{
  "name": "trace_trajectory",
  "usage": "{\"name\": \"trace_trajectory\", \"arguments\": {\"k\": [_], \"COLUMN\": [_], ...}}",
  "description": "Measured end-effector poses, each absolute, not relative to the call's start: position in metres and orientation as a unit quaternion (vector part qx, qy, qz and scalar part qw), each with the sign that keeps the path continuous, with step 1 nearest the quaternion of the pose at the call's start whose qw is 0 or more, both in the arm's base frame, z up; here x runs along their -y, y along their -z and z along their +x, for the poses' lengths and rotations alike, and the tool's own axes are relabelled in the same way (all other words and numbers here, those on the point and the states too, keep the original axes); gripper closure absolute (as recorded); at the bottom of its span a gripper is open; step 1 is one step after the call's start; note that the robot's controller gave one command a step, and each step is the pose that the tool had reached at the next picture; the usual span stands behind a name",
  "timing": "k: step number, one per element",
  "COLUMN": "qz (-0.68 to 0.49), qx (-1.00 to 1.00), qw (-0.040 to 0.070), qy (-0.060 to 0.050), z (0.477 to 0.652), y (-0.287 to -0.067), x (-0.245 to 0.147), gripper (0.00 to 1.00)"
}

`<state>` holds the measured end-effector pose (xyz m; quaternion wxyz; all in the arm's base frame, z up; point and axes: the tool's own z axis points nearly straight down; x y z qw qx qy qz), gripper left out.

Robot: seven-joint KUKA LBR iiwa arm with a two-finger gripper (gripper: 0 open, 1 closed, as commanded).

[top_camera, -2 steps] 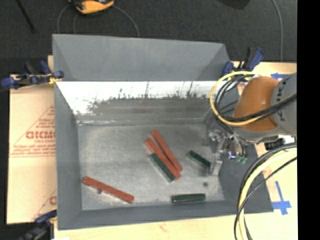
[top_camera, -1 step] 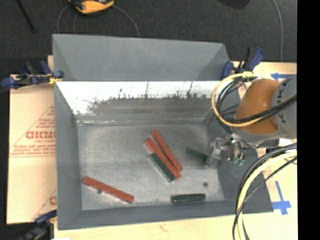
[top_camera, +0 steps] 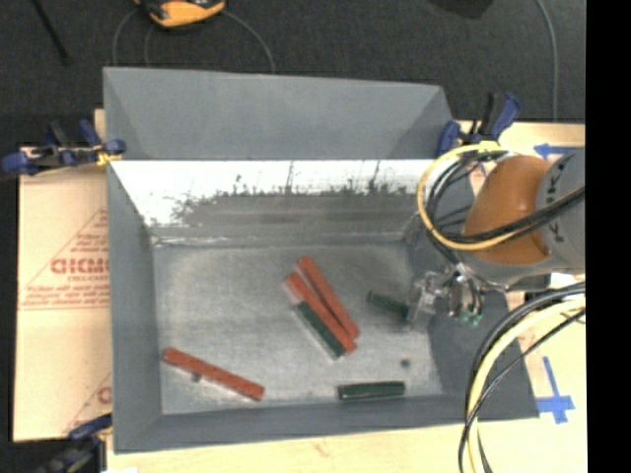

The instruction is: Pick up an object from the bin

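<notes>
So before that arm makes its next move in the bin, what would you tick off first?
1. Gripper down inside the bin, near its right wall: ok.
2. Something close enough to take: ok, a short dark green stick lies with one end at the gripper.
3. Stick actually gripped: cannot tell, as that end is hidden at the gripper.
4. Neighbours out of the way: ok, the bundle of red and green sticks lies apart, to the stick's left.
5. Other loose sticks clear of the lift: ok, the long red stick and the dark green stick by the front wall lie well away.
6. Room beside the right wall: cannot tell.
</notes>
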<state>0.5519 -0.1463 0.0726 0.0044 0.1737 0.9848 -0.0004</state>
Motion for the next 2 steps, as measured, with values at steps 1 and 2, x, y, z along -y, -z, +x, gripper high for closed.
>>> {"name": "trace_trajectory", "arguments": {"k": [1, 2], "qz": [0.173, 0.173], "qx": [-0.985, -0.985], "qw": [0.004, 0.001], "qy": [0.001, 0.0], "z": [0.5519, 0.5508], "y": [-0.0737, -0.0788], "x": [0.1464, 0.1463], "gripper": [1.0, 1.0]}}
